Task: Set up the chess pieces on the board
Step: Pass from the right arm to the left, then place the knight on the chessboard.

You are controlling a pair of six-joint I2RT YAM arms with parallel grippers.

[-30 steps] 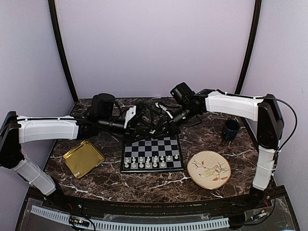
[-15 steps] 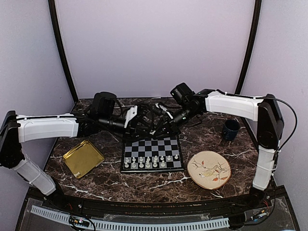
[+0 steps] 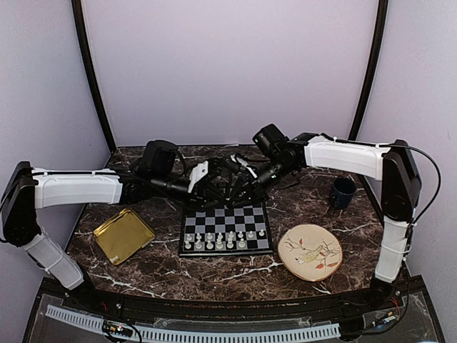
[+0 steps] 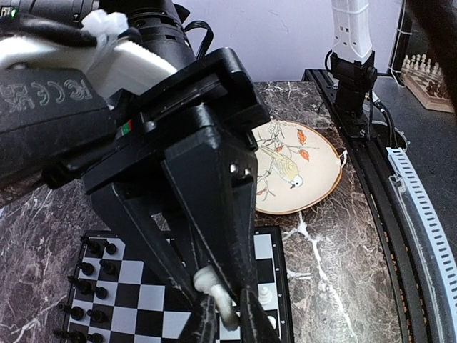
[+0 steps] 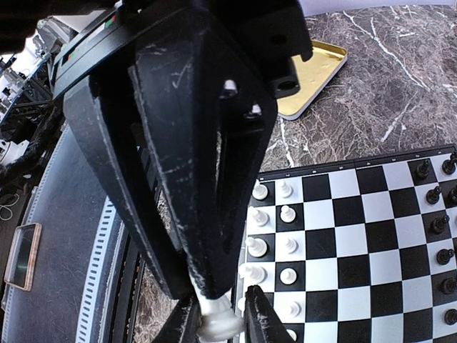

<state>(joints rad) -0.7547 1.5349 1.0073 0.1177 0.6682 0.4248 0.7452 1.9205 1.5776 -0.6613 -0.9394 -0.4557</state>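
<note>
Above the far edge of the board my two grippers meet tip to tip. One white chess piece hangs between them. The left gripper is shut on its thin end. My right gripper is shut on its round base. From above, the left gripper and right gripper hide the piece. White chessmen stand in two rows along the board's near edge. Black chessmen line the far side.
A square gold tray lies left of the board. A painted plate sits to its right and a dark blue cup at the back right. Both arms reach over the board's far half.
My left gripper has moved down slightly at the right gripper's tips and its jaws have closed onto the white piece. The right arm has stayed still.
</note>
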